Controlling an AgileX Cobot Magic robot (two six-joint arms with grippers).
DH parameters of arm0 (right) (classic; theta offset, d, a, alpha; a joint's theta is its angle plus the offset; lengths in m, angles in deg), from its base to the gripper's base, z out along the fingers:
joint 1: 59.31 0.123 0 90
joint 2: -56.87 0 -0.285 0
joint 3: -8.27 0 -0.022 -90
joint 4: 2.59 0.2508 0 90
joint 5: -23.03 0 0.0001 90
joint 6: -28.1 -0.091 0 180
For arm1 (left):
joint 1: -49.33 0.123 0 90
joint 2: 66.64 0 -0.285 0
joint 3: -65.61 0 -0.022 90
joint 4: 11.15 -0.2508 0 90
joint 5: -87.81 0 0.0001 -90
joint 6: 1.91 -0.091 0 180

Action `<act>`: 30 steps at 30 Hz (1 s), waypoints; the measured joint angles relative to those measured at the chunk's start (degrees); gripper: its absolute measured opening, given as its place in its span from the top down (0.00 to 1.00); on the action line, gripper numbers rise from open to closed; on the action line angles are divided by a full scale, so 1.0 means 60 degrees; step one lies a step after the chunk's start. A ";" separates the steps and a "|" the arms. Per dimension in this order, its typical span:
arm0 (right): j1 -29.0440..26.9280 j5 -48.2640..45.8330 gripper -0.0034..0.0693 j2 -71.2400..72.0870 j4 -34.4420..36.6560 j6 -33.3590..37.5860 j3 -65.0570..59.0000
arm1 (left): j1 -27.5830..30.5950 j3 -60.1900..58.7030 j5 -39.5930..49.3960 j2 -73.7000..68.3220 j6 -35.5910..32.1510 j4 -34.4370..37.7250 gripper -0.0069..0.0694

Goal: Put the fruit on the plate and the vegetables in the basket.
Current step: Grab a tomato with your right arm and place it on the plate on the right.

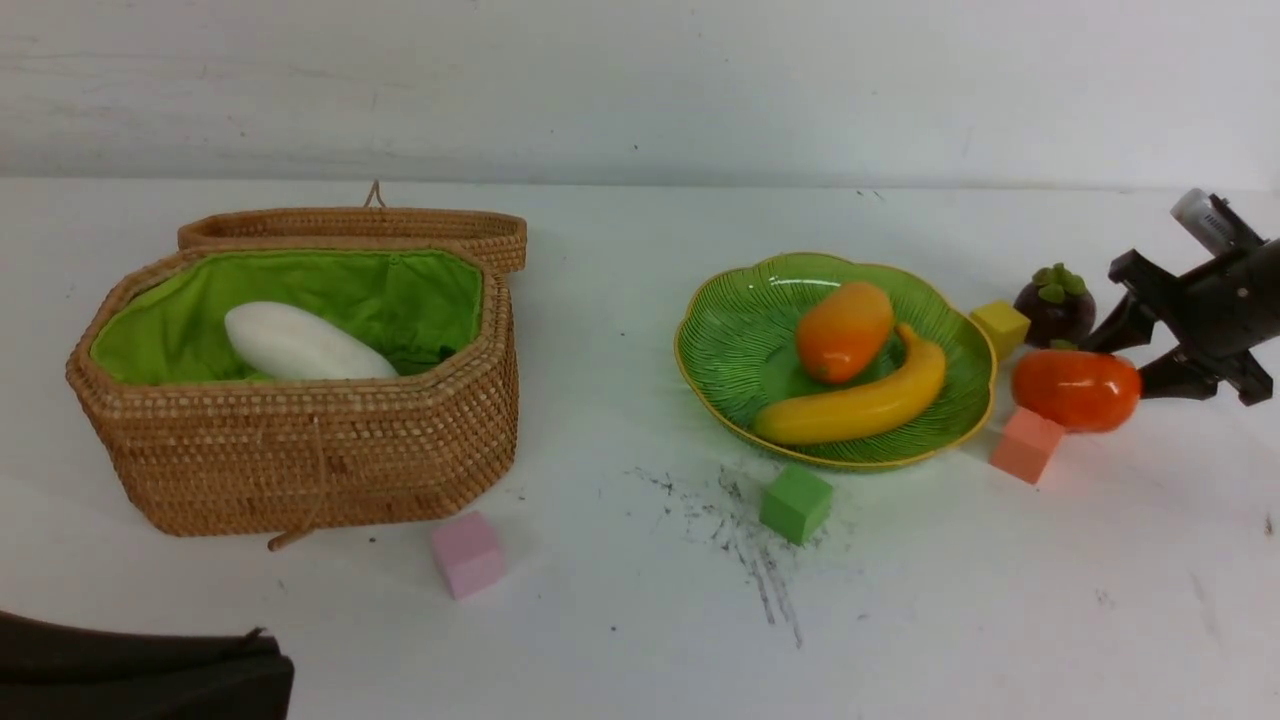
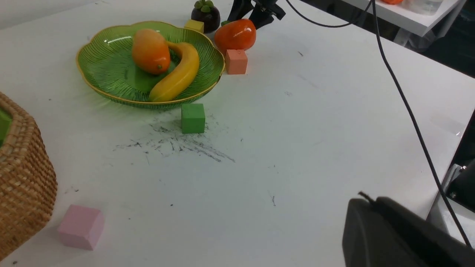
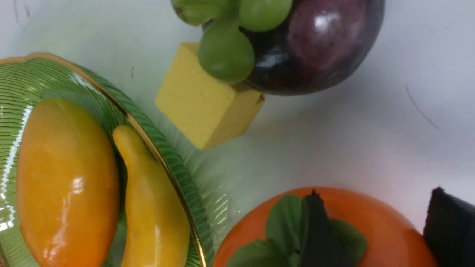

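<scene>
The orange-red persimmon point(image 1: 1070, 390) rests on the table just right of the green plate point(image 1: 720, 350). My right gripper point(image 1: 1125, 362) is closing on it, one finger over the green calyx point(image 3: 282, 222) and the other against its side. Mango point(image 1: 845, 330) and banana point(image 1: 860, 405) lie on the plate. The dark purple mangosteen point(image 1: 1055, 305) stands behind the persimmon. A white radish point(image 1: 300, 345) lies in the open basket point(image 1: 300, 450). My left gripper point(image 2: 365, 198) is shut and empty, raised at the near left, far from everything.
Foam cubes sit around the plate: yellow point(image 1: 1000, 327) beside the mangosteen, salmon point(image 1: 1027, 445) touching the persimmon's front, green point(image 1: 795, 503) before the plate. A pink cube point(image 1: 467, 555) lies before the basket. The basket lid point(image 1: 350, 225) hangs open behind.
</scene>
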 joint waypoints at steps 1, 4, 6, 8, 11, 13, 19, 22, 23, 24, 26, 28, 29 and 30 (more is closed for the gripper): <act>0.0000 -0.0011 0.46 0.0000 0.0009 0.0000 0.0000 | 0.0000 0.0000 0.0020 0.0000 0.0000 0.0000 0.91; 0.0000 -0.0032 0.46 0.0000 0.0007 0.0000 0.0025 | 0.0000 0.0000 0.0068 0.0000 0.0000 0.0000 0.91; 0.0000 -0.0054 0.47 0.0000 -0.0003 0.0000 0.0072 | 0.0000 0.0000 0.0080 0.0000 0.0000 0.0000 0.91; 0.0000 -0.0177 0.46 -0.0010 -0.0153 0.0000 0.0229 | 0.0000 0.0000 0.0109 0.0000 0.0000 0.0000 0.91; 0.0000 -0.0349 0.40 -0.0030 -0.0330 -0.0168 0.0428 | 0.0000 0.0000 0.0141 0.0000 -0.0007 0.0000 0.91; 0.0000 -0.0463 0.31 -0.0045 -0.0518 -0.0341 0.0585 | 0.0000 0.0000 0.0191 0.0000 -0.0007 0.0000 0.90; 0.0000 -0.0808 0.11 -0.0010 -0.1091 -0.0783 0.0797 | 0.0000 0.0000 0.0241 0.0000 -0.0010 0.0000 0.90; 0.0000 -0.1013 0.10 0.0173 -0.1435 -0.0971 0.0797 | 0.0000 0.0000 0.0241 0.0000 -0.0039 0.0000 0.90; 0.0000 -0.1058 0.10 0.0244 -0.1548 -0.0971 0.0797 | 0.0000 0.0000 0.0241 0.0000 -0.0039 0.0000 0.90; 0.0000 -0.1159 0.11 0.0347 -0.1685 -0.1049 0.0797 | 0.0000 0.0000 0.0250 0.0000 -0.0048 0.0000 0.90; 0.0000 -0.1275 0.12 0.0522 -0.1906 -0.1173 0.0809 | 0.0000 0.0000 0.0261 0.0000 -0.0048 0.0000 0.90; 0.0000 -0.1304 0.13 0.0611 -0.2016 -0.1219 0.0817 | 0.0000 0.0000 0.0273 0.0000 -0.0068 0.0000 0.90; 0.0000 -0.1304 0.13 0.0611 -0.2016 -0.1238 0.0817 | 0.0000 0.0000 0.0273 0.0000 -0.0068 0.0000 0.90; 0.0000 -0.1304 0.14 0.0611 -0.1996 -0.1249 0.0807 | 0.0000 0.0000 0.0280 0.0000 -0.0068 -0.0009 0.90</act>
